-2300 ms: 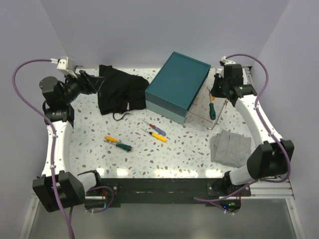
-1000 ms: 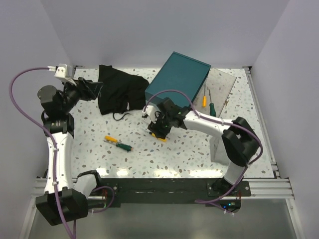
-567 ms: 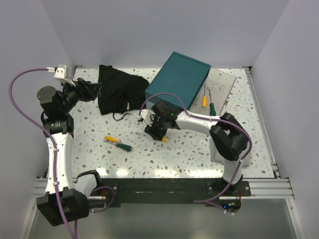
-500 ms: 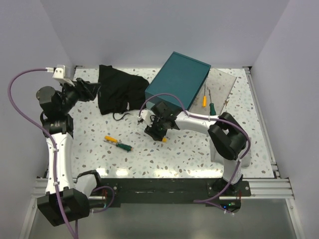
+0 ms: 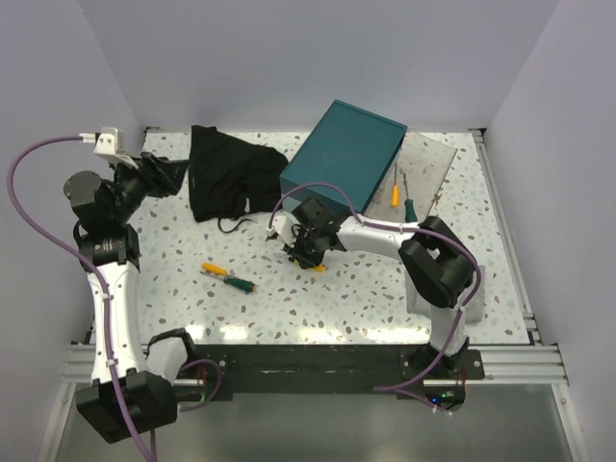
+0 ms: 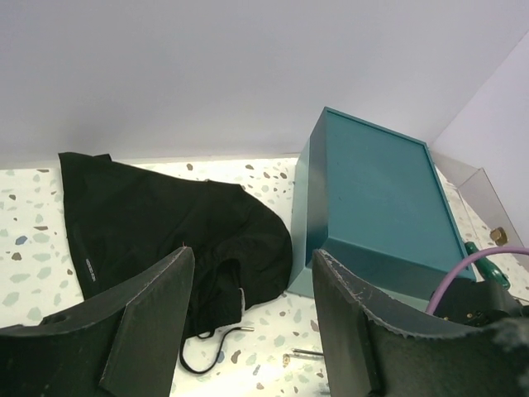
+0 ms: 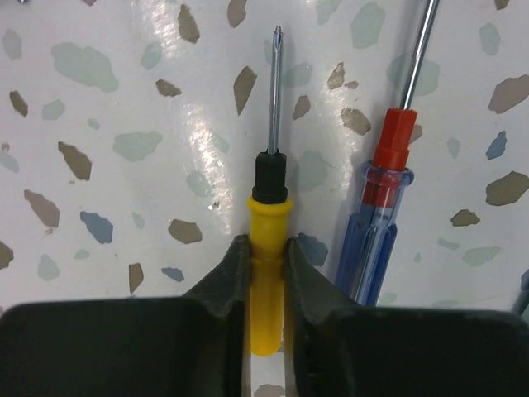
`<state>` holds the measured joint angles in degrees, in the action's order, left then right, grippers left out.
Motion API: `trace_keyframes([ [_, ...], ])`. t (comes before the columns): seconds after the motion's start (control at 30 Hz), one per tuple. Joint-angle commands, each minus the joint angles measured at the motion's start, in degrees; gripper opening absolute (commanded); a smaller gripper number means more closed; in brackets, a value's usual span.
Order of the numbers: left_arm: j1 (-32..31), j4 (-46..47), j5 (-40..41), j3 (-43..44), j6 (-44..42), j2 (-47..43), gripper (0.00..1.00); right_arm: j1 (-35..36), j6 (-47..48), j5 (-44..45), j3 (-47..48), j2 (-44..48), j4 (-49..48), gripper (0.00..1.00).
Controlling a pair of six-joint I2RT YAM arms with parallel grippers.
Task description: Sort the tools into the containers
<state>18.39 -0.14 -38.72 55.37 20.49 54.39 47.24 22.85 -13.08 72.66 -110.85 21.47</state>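
My right gripper is low over the table middle. In the right wrist view it is shut on the yellow handle of a screwdriver that lies on the table. A blue-red screwdriver lies right beside it. An orange screwdriver and a green one lie further left. My left gripper is open and empty, raised beside the black bag. The bag and the closed teal case show between its fingers.
The teal case stands at the back middle. The clear box to its right holds an orange screwdriver and a green one. The bag's drawstring trails on the table.
My right arm swung from the clear box at the back right to the table middle and closed on the yellow screwdriver. My left gripper drew back a little to the left.
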Motion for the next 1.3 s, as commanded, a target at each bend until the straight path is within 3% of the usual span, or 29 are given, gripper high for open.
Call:
trace_keyframes([
  [0.0, 0.59, 1.28, -0.83, 0.88, 0.87, 0.1, 0.63, 0.48, -4.64, -4.05, 3.18, 10.02, 5.32, 0.0],
  [0.1, 0.59, 2.34, -1.53, 0.0, 1.92, 0.8, 0.62, 0.04, -10.79, -6.43, 8.8, 16.79, 8.74, 0.0],
  [0.23, 0.42, 3.39, -2.76, -0.27, 3.24, 1.86, 0.59, -5.48, -29.98, -7.76, 18.11, 24.35, 8.85, 0.0],
  [0.43, -1.34, 2.69, -2.33, 0.0, 1.22, 3.35, 0.58, -26.8, -46.55, 12.61, 14.71, 32.62, 8.84, 0.0],
  [0.53, -1.96, 2.69, -2.33, 0.7, 1.22, 4.4, 0.58, -37.35, -54.1, 16.95, 13.29, 31.67, 14.02, 0.0],
  [0.63, -2.22, 3.13, -2.24, 1.23, 1.39, 5.02, 0.58, -42.31, -55.46, 15.89, 12.68, 28.94, 17.46, 0.0],
  [0.87, -2.31, 3.22, -1.97, 1.32, 1.31, 5.11, 0.58, -43.2, -53.18, 14.84, 13.12, 22.79, 14.57, 0.0],
  [0.9, -2.22, 2.96, -1.97, 1.31, 1.22, 5.11, 0.58, -43.2, -53.09, 15.1, 13.99, 21.82, 14.56, 0.06],
  [0.97, -2.22, 2.87, -1.97, 1.31, 1.13, 4.85, 0.58, -43.2, -52.47, 15.72, 15.31, 20.33, 15.09, 0.39],
  [1.07, -2.31, 2.34, -1.89, 1.58, 0.34, 4.5, 0.58, -43.29, -50.8, 14.32, 17.95, 19.62, 13.86, 0.56],
  [1.17, -2.22, 1.9, -1.54, 1.49, -0.27, 3.79, 0.58, -41.45, -48.0, 13.26, 20.32, 20.76, 10.88, 0.58],
  [1.2, -2.31, 1.9, -1.62, 1.49, -0.28, 3.79, 0.58, -40.31, -46.07, 9.34, 20.85, 21.11, 8.43, 0.58],
  [1.27, -2.22, 1.99, -1.62, 1.32, -0.28, 3.62, 0.58, -34.08, -37.21, 5.63, 21.38, 21.81, 6.83, 0.58],
])
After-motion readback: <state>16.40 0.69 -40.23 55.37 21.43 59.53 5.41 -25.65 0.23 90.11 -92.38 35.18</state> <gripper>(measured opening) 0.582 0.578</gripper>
